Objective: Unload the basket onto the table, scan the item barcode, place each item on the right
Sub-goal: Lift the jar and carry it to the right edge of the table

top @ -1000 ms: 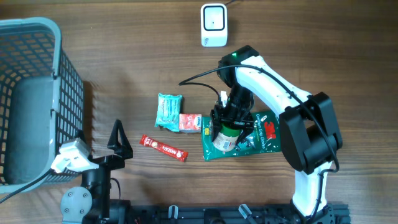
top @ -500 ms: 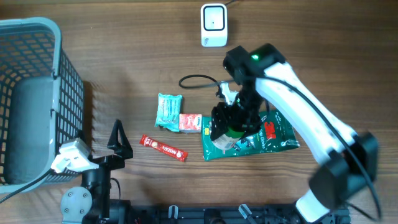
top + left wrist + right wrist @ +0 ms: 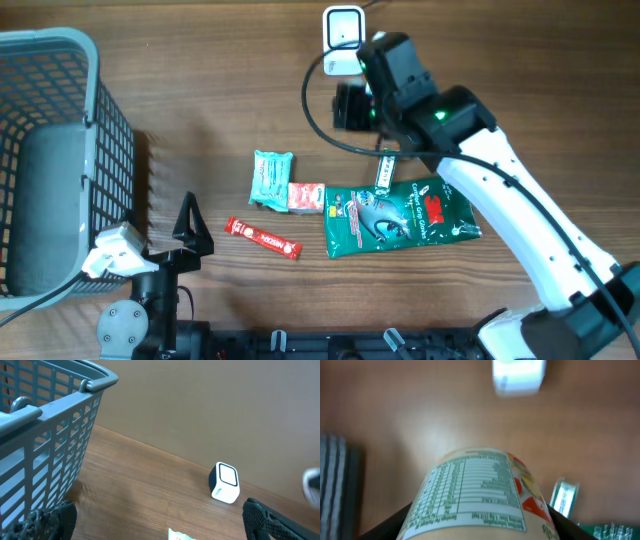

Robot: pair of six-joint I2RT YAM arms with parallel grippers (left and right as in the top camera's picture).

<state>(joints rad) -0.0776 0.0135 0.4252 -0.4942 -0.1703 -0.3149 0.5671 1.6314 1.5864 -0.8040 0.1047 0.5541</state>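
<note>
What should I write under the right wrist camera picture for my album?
The right gripper holds a labelled container facing the white scanner on the wooden table.

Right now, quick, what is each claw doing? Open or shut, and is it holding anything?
Left claw: open, holding nothing.
Right claw: shut on the labelled bottle.

The worktop (image 3: 200, 100) is brown wood grain, the basket (image 3: 112, 130) grey-blue lattice, the scanner (image 3: 341, 27) white, the pouch (image 3: 392, 216) green with red, the packet (image 3: 270, 178) teal, the sachet (image 3: 262, 238) red, the bottle (image 3: 475, 491) white-and-green labelled.
</note>
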